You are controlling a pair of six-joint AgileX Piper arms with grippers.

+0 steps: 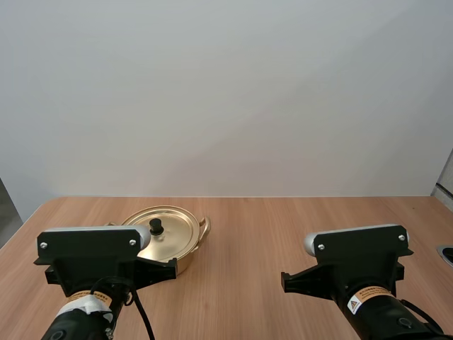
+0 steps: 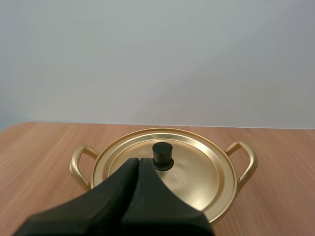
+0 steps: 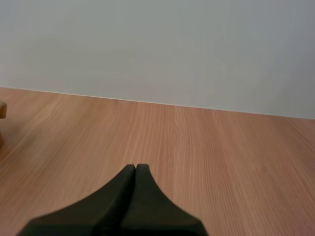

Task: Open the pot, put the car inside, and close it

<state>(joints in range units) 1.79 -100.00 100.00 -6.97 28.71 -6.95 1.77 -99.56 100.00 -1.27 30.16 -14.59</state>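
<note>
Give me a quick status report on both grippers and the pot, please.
Left gripper shut, empty, facing pot. Right gripper shut over table. Lid on pot.

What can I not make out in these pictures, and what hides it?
Inside of the pot: under the lid, high and left wrist views.
Its near side: behind left arm, high view; behind shut left gripper, its wrist view.
Tan piece, right wrist view: cut off by the edge.
</note>
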